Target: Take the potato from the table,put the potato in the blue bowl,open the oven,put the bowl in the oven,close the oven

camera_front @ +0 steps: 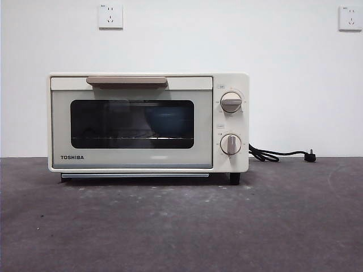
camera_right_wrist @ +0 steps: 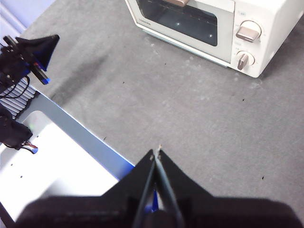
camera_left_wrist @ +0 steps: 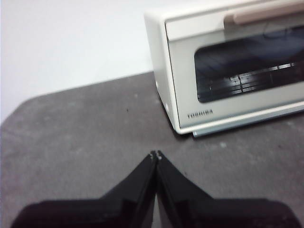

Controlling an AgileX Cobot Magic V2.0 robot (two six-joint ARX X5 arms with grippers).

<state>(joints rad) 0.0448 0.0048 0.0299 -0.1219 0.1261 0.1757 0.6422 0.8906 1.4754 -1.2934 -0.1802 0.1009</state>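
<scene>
The cream-white oven [camera_front: 147, 161] stands on the dark grey table [camera_front: 181, 226] with its door closed and the beige handle [camera_front: 126, 81] at the top. Behind the dark glass a dim bluish round shape, the blue bowl [camera_front: 167, 120], rests on the rack. The potato is hidden. My left gripper [camera_left_wrist: 156, 154] is shut and empty, low over the table, off the oven's [camera_left_wrist: 190, 95] left front corner. My right gripper [camera_right_wrist: 156, 151] is also shut and empty, high above the table, well back from the oven [camera_right_wrist: 228, 42]. Neither arm shows in the front view.
A black power cord [camera_front: 272, 154] with its plug lies on the table to the right of the oven. Two wall sockets [camera_front: 110, 17] sit high on the white wall. A silver base plate [camera_right_wrist: 47, 161] borders the table's edge below the left arm [camera_right_wrist: 40, 47].
</scene>
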